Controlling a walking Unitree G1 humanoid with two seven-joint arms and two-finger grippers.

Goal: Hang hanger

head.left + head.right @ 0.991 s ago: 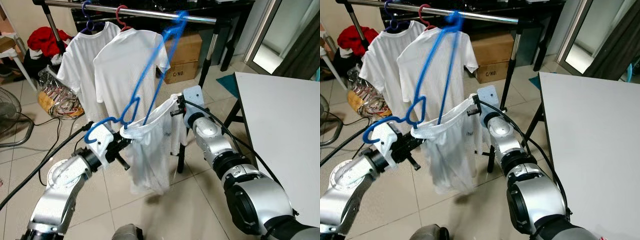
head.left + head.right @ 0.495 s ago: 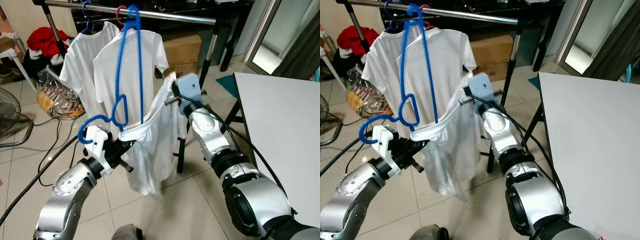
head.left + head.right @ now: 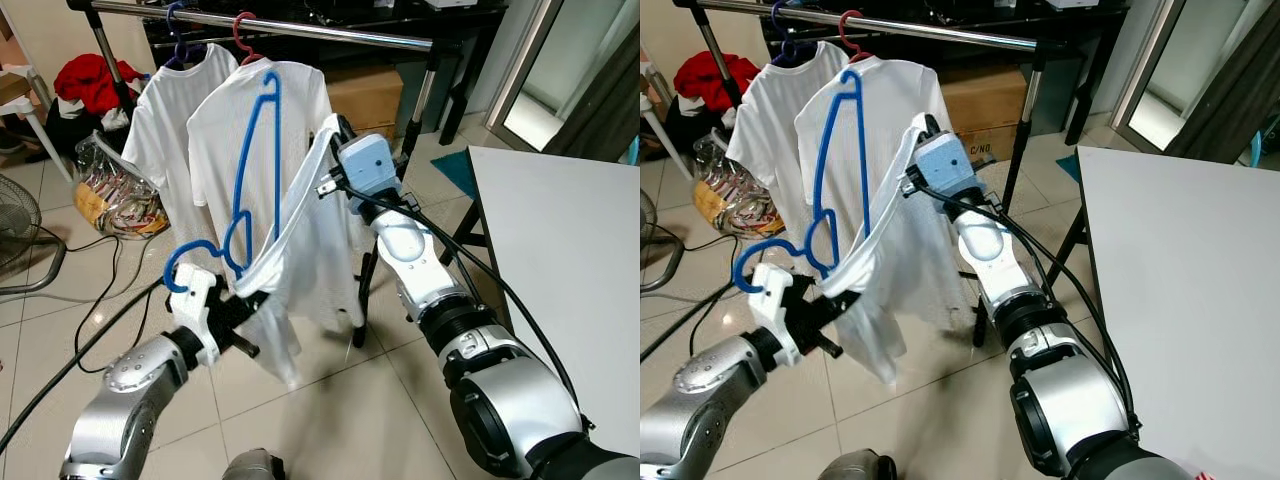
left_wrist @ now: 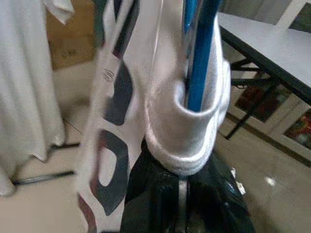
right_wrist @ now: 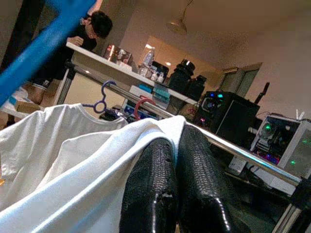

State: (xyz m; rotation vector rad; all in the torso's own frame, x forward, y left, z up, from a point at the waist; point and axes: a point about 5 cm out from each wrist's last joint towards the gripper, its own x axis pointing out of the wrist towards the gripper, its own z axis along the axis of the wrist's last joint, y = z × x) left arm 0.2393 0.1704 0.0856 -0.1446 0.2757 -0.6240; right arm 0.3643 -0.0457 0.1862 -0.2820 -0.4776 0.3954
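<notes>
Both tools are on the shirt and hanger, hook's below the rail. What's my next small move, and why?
Probably draw the shirt's open neck over the hanger's free upper end with the right tool. The hanger has its hook down beside the left tool, below the rail. The left tool holds the hanger's low end inside the shirt; the right tool pinches the shirt's other edge, so drawing that edge over the free end would likely get the shirt onto the hanger.

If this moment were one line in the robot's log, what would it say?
left gripper: shut on blue hanger | right gripper: shut on white shirt | hanger below rail, not hooked
</notes>
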